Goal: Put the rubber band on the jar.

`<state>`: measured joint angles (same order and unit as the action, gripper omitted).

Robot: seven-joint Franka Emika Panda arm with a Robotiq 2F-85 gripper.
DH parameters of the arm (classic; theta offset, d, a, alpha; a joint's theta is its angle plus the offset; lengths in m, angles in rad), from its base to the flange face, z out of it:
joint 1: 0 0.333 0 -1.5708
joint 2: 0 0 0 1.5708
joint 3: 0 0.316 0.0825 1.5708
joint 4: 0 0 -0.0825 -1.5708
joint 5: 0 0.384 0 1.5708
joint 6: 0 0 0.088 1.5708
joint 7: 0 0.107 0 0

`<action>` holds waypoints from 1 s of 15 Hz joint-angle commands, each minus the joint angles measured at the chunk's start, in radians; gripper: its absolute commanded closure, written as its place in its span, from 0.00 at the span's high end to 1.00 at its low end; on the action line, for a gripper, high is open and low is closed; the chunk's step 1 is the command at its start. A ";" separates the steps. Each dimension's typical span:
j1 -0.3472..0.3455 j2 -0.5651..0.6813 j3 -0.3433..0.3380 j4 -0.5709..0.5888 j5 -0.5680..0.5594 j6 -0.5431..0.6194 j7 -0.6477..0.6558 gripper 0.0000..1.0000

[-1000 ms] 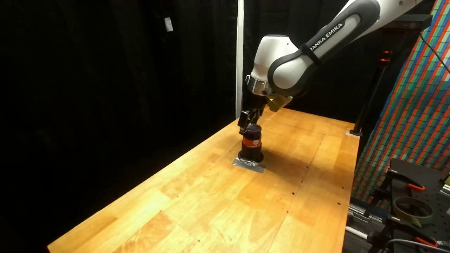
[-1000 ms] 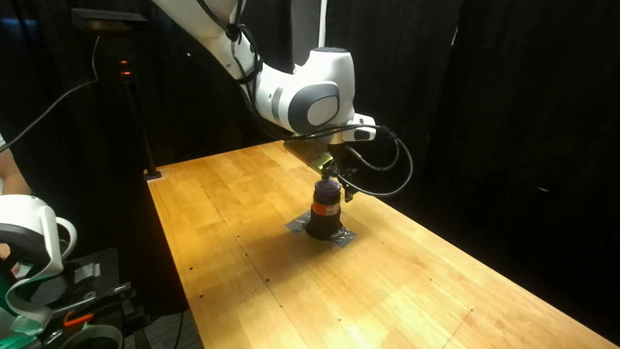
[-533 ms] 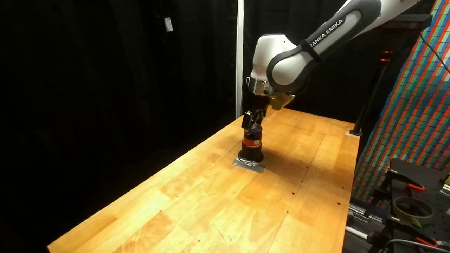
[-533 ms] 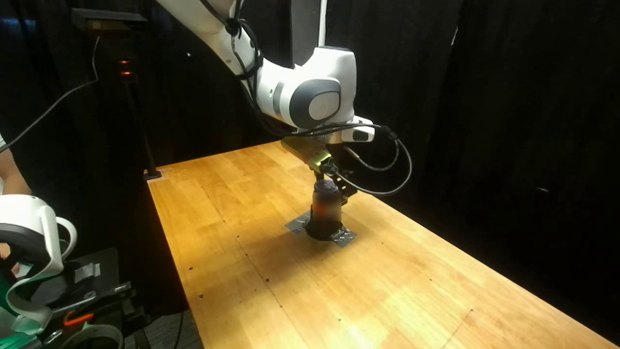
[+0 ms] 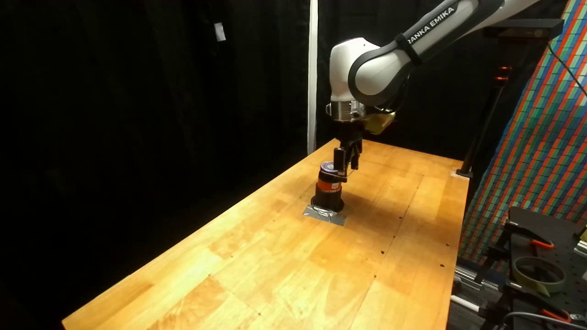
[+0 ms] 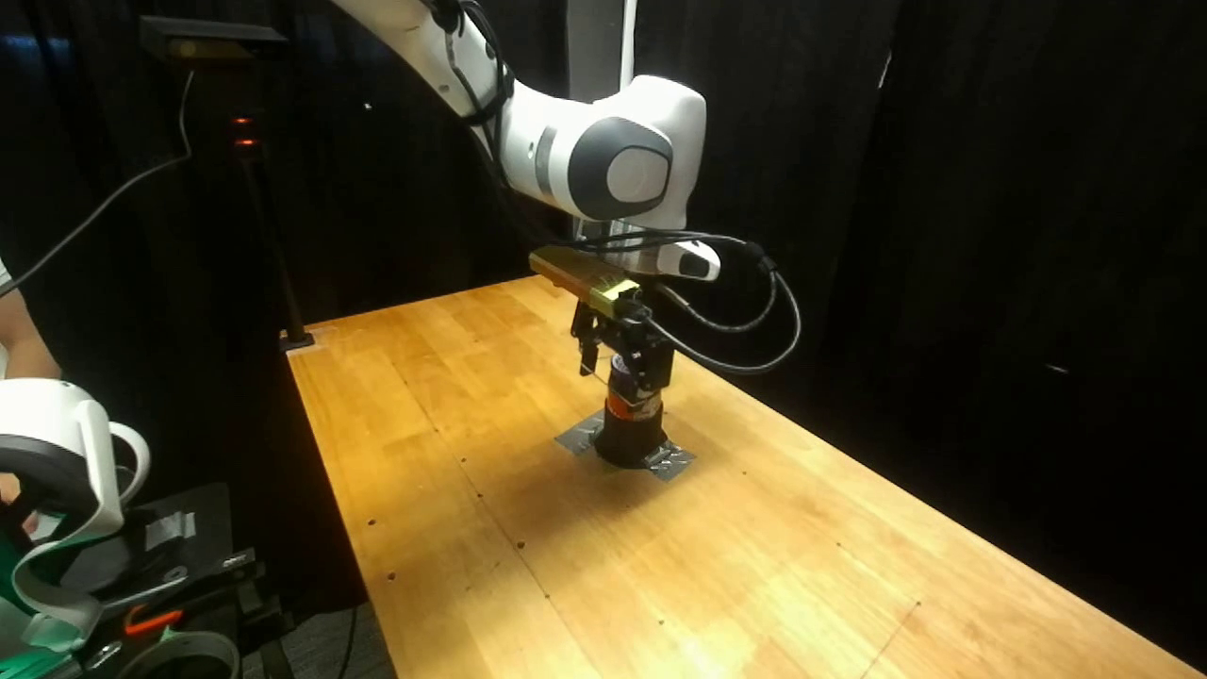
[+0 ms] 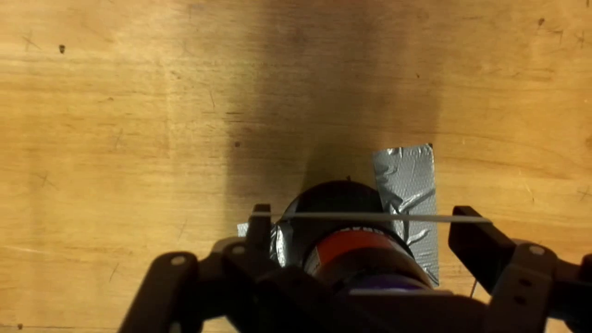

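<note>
The jar [image 5: 328,186] stands upright in a black base on the wooden table. It is dark with an orange band and a purple lid, and shows in the wrist view too [image 7: 354,245]. My gripper [image 7: 364,215] is open, its two fingers wide apart. The pale rubber band [image 7: 347,216] is stretched between the fingertips and passes across the near side of the jar. In an exterior view the gripper [image 6: 619,377] straddles the jar's upper part, one finger hiding some of it. Thin strands show by the jar in both exterior views. Whether the band fully encircles the jar I cannot tell.
Silver tape [image 7: 409,185] fixes the jar's base to the table [image 5: 275,266]. A dark post [image 5: 481,123] stands at the table's far corner. A cable [image 6: 792,321] loops from the wrist. A side shelf with a tape roll [image 5: 539,274] stands beyond the table's edge.
My gripper has moved from behind the jar's top towards its near side in an exterior view, and rightward across it in an exterior view. The jar has not moved.
</note>
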<state>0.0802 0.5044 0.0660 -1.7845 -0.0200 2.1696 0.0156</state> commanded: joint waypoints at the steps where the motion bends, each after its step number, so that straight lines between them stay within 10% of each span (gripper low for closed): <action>1: -0.004 -0.016 -0.002 -0.030 0.012 -0.011 -0.009 1.00; 12: 0.007 -0.064 -0.030 -0.210 -0.010 0.328 0.062 1.00; 13: 0.001 -0.082 -0.028 -0.234 -0.005 0.333 0.053 0.75; 15: -0.017 -0.126 -0.015 -0.290 0.016 0.368 0.026 0.66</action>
<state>0.0793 0.4737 0.0491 -1.9574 -0.0213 2.4884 0.0623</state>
